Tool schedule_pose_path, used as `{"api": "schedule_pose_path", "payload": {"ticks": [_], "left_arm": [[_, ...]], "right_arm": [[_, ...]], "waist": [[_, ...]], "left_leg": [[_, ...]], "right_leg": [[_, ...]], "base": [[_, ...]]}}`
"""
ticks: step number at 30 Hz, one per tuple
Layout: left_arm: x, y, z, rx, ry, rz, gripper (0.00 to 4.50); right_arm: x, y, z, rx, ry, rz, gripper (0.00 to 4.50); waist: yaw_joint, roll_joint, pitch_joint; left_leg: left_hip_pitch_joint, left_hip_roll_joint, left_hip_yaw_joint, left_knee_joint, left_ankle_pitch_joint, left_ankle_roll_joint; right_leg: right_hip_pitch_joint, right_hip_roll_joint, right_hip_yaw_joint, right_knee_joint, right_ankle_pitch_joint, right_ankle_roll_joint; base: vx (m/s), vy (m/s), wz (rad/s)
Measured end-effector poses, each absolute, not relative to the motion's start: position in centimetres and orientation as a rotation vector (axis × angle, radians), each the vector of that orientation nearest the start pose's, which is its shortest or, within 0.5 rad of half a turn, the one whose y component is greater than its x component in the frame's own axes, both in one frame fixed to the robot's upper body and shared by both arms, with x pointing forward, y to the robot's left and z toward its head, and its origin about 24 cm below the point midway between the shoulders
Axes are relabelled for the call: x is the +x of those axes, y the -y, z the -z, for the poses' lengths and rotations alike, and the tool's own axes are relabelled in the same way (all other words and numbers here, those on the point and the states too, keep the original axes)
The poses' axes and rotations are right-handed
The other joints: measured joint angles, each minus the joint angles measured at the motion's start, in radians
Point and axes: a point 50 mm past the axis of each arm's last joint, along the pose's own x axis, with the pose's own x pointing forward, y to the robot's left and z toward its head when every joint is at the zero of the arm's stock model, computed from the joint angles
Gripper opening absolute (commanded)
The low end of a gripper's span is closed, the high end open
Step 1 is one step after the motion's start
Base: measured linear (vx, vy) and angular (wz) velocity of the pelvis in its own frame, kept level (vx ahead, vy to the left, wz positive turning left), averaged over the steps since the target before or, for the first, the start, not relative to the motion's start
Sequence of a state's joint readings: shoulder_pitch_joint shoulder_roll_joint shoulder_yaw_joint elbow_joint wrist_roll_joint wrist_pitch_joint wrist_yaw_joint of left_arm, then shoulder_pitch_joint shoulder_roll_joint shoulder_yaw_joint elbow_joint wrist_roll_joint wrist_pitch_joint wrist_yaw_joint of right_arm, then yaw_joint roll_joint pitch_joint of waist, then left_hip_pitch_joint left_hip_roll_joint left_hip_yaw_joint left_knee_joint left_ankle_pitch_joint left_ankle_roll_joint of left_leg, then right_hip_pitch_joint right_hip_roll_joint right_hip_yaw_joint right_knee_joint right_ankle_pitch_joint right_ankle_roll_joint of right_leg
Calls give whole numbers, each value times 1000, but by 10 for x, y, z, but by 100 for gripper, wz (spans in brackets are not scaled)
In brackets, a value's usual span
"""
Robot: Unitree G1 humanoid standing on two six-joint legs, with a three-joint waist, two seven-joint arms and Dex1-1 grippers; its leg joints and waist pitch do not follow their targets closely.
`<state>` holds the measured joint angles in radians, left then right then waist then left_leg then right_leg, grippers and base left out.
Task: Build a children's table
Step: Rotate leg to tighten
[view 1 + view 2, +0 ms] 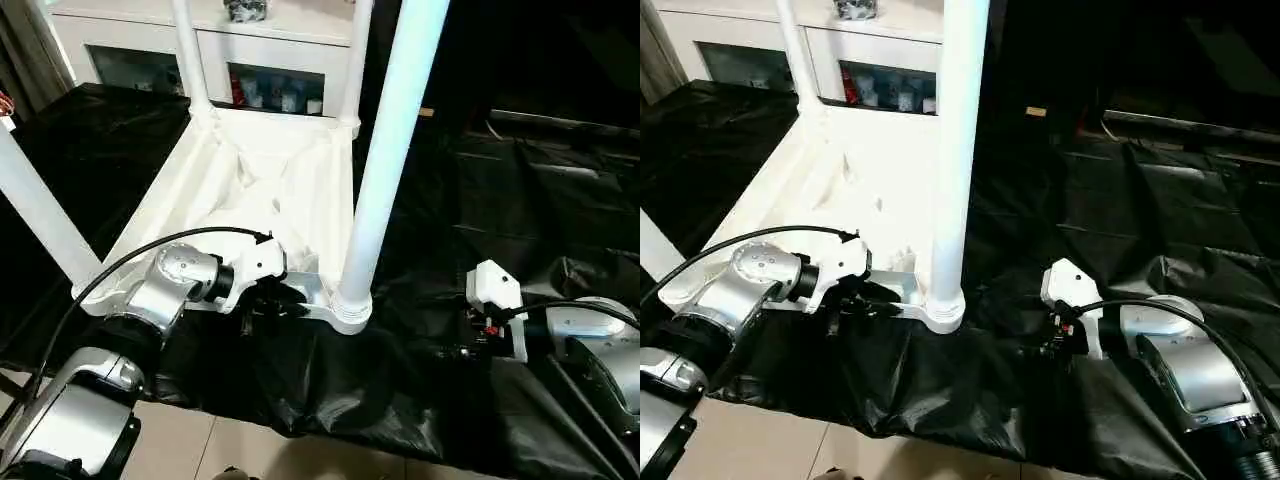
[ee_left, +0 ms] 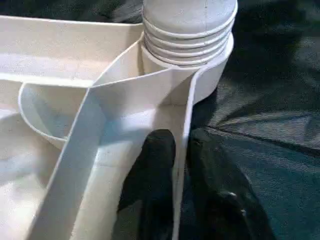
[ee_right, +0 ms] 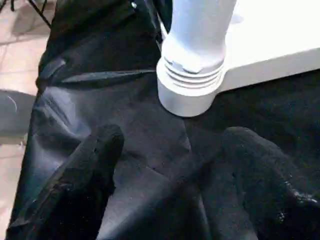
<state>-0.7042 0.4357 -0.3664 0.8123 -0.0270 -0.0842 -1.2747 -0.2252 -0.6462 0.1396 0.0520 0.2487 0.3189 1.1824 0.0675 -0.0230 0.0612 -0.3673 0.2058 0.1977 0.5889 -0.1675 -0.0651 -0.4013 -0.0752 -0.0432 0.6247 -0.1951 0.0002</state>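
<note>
Two grippers work at the near edge of the inverted children's table (image 1: 250, 190), which lies on black sheeting (image 1: 520, 200). The left gripper (image 2: 181, 150) pinches the near rim wall (image 2: 186, 120) between its fingers, one inside and one outside, just beside the near-right corner socket (image 1: 350, 305). The right gripper (image 3: 170, 150) hangs wide open and empty over the sheeting, near that socket. Four legs stand upright in the sockets, long axes vertical, feet upward. Assembly appears essentially complete; the next move probably calls for turning the table upright, with a second grip on a leg (image 1: 390, 150) or the rim. Beyond stands a white cabinet (image 1: 270, 60).
</note>
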Motion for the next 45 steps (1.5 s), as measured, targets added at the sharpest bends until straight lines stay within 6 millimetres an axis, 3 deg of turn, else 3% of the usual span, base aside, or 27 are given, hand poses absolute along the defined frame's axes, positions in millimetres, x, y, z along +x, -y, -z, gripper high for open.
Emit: {"api": "schedule_pose_path", "payload": {"ticks": [2,7,14,22,40,45], "left_arm": [[327,-153,-56,468,-480,1395,24],[322,-143,-55,418,-470,1388,2],[317,-119,-50,385,-406,1308,2],[308,-113,-49,397,-375,1308,2],[308,-116,-50,385,-389,1269,0],[318,-99,-48,359,-380,1152,0]], "right_arm": [[258,194,-72,-224,-418,-1215,406],[261,177,-67,-157,-381,-1206,445],[290,158,-62,-213,-305,-1026,445],[296,152,-52,-219,-339,-997,445],[306,140,-47,-232,-315,-1035,291],[314,129,-38,-154,-276,-783,275]], "waist": [[-2,0,0],[-10,-2,-1],[-12,2,-3],[-7,3,-3],[-23,0,-3],[-35,-2,-4]], "left_leg": [[0,0,0,0,0,0],[0,0,1,0,-1,1],[0,0,2,-1,-1,0],[-1,0,1,-2,-1,0],[-1,0,1,-1,-1,0],[0,-1,1,0,0,0]], "right_leg": [[0,0,0,0,0,0],[-1,-1,0,-1,3,-5],[-1,-1,0,-1,2,-4],[-1,-1,0,-2,2,-3],[-1,-1,0,-2,2,-3],[-1,-1,0,-2,0,0]], "base": [[0,0,0],[0,0,0],[0,0,0],[0,0,0],[0,0,0],[0,0,0]]}}
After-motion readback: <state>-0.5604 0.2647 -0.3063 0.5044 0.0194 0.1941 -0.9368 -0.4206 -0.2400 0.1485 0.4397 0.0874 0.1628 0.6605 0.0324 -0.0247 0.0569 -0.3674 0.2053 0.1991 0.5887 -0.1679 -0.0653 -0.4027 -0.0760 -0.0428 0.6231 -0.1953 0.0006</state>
